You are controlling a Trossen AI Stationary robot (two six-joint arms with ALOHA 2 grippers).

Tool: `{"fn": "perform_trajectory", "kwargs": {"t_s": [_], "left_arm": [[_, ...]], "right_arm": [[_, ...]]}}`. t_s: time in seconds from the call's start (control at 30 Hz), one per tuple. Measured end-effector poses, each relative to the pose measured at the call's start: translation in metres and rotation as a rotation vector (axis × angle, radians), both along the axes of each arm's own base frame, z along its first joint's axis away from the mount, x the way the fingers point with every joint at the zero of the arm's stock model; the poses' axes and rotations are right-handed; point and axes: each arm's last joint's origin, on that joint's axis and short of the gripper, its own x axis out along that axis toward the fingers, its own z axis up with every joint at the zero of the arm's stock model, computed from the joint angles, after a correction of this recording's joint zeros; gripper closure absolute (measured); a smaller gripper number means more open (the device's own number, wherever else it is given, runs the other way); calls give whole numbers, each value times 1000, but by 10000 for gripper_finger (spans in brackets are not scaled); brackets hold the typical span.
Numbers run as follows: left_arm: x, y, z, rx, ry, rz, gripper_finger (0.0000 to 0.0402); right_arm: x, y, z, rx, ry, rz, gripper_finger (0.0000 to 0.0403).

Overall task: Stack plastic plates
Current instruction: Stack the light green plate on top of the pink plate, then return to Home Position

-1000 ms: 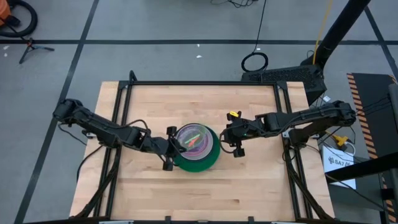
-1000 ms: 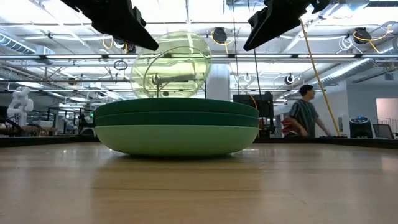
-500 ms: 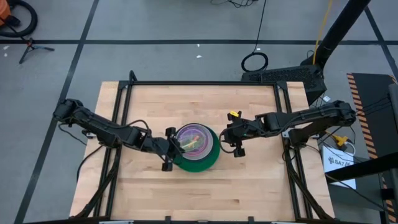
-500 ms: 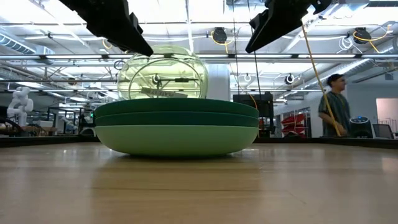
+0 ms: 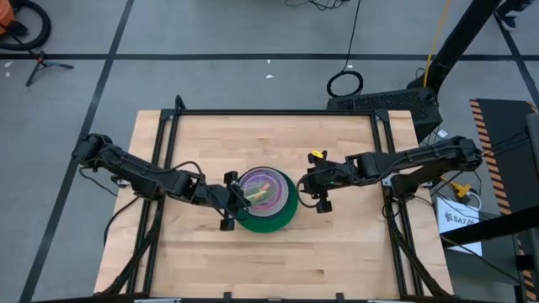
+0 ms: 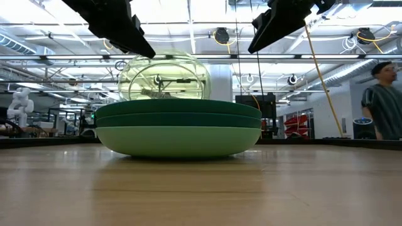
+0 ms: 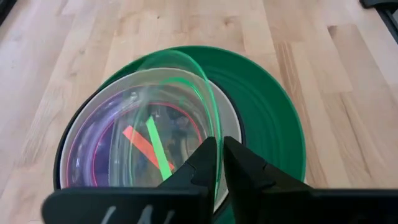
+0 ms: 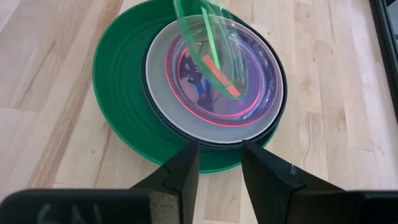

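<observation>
A stack of plastic plates [image 5: 278, 215] stands at the middle of the table: a mint one [image 6: 179, 141] at the bottom, two dark green ones [image 6: 179, 114] on it, then a black-rimmed one [image 8: 275, 118], a white one [image 8: 165, 93] and a red-rimmed translucent one [image 8: 249, 106]. A lime translucent plate [image 7: 168, 99] stands steeply tilted over the stack, with my left gripper [image 7: 220, 152] shut on it. My right gripper [image 8: 219, 155] hovers open just right of the stack and above it, touching nothing. My left gripper pinches the lime plate's rim [image 7: 215, 146] between its two fingers, on the side toward the table's left. The fingers slant down from the left. The plate stands steeply tilted; its lower edge is hidden behind the dark green rim in the low view, so I cannot tell whether it rests on the stack.
Bare wooden table [image 5: 337, 252] lies on all sides of the stack. A small yellow piece [image 5: 317, 156] sits on my right arm. Beyond the table a person [image 6: 383, 100] walks at the far right of the room.
My left gripper has rolled a little and sunk slightly, bringing the lime plate down and toward the table's left, so that its lower edge now dips behind the dark green rim. The person in the room has walked to the right.
</observation>
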Motion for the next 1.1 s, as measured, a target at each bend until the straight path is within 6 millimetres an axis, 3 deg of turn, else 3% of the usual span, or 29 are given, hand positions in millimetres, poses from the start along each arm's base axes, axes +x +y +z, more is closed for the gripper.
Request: {"fn": "perform_trajectory", "kwargs": {"t_s": [0.4, 0.6, 0.87, 1.1], "left_arm": [[-1, 7, -3, 4, 53, -40, 350], [-3, 8, 0, 91, 39, -127, 350], [-15, 11, 14, 145, -19, -183, 350], [-50, 21, 19, 115, -172, -168, 350]], "right_arm": [[0, 0, -1, 1, -1, 14, 287], [-3, 2, -15, 28, -83, 96, 287], [-35, -3, -36, 44, -191, 88, 287], [-73, -9, -50, 89, -285, 51, 287]]}}
